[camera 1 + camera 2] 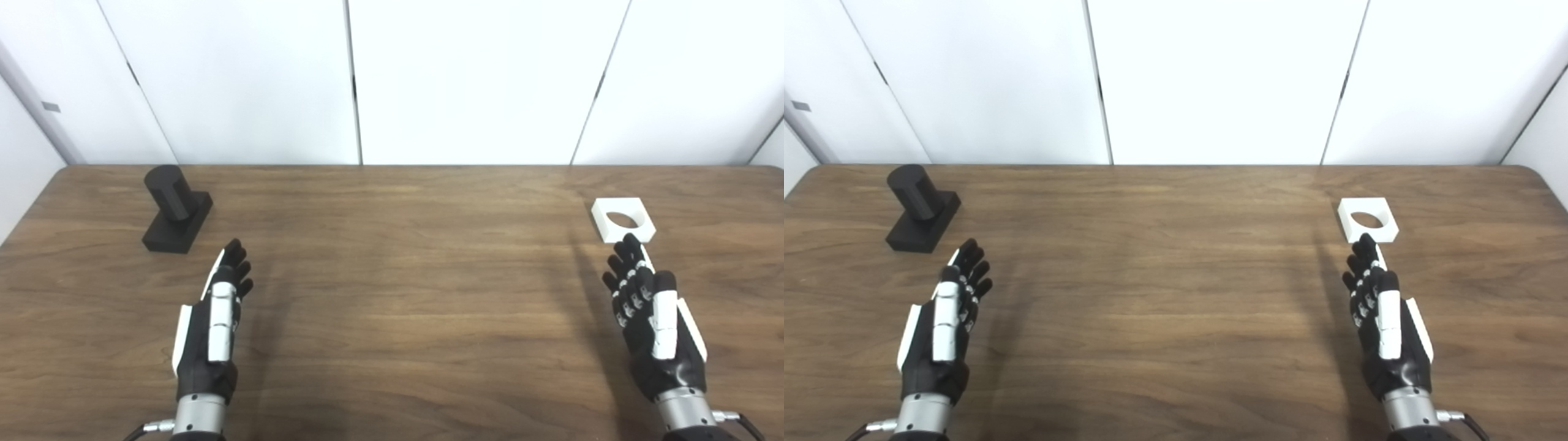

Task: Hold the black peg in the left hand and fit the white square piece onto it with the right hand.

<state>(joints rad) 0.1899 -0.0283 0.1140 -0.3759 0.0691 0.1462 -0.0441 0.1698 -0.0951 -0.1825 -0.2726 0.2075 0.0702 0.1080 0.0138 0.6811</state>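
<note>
Your left hand (211, 321) and right hand (652, 315) hover with fingers spread, holding nothing. The black peg (176, 208) stands far left; the white square piece (623, 218) lies just beyond your right fingertips.

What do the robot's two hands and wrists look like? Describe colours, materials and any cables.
The left hand and the right hand look alike: black fingers and palms, white plates along the thumb and outer edge, and small silvery marks on the fingers. Each sits on a silver metal wrist cuff, with a thin dark cable running from a side connector.
</note>
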